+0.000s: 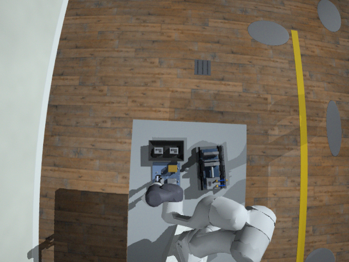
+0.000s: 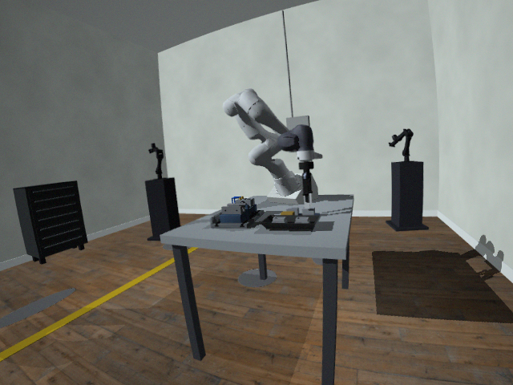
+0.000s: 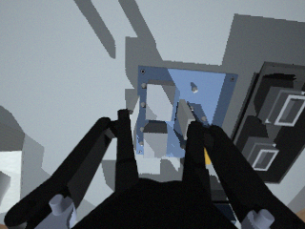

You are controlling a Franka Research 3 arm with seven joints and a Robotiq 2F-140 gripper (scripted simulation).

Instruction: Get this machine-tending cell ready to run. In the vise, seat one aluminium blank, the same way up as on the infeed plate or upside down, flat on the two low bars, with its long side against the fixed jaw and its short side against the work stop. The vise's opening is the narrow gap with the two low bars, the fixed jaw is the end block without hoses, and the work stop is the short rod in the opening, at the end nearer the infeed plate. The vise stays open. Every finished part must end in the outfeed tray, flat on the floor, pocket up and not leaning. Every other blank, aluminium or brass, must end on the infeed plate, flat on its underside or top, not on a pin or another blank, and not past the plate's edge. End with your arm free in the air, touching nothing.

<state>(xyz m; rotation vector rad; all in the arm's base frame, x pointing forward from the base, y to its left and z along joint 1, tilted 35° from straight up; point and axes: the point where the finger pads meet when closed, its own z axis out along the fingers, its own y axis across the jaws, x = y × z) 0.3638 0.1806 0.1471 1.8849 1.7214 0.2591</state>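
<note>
The blue infeed plate (image 1: pixel 165 173) lies on the table between the black outfeed tray (image 1: pixel 166 150) and the arm. In the wrist view the infeed plate (image 3: pixel 183 112) carries two aluminium blanks (image 3: pixel 159 100) (image 3: pixel 154 143), and a brass blank (image 3: pixel 207 155) shows partly behind a finger. The brass blank (image 1: pixel 172 168) sits at the plate's tray end. My gripper (image 3: pixel 158 105) (image 2: pixel 307 200) is partly open with nothing held. It hovers just above the aluminium blanks at the plate's near end. Two finished parts (image 1: pixel 157 150) (image 1: pixel 173 150) lie pocket up in the tray.
The vise (image 1: pixel 209 167) stands to the right of the plate, with its hoses at the end nearer the arm. Small pins (image 3: pixel 193 87) stick up from the plate. The tray's walls rise just beyond the plate.
</note>
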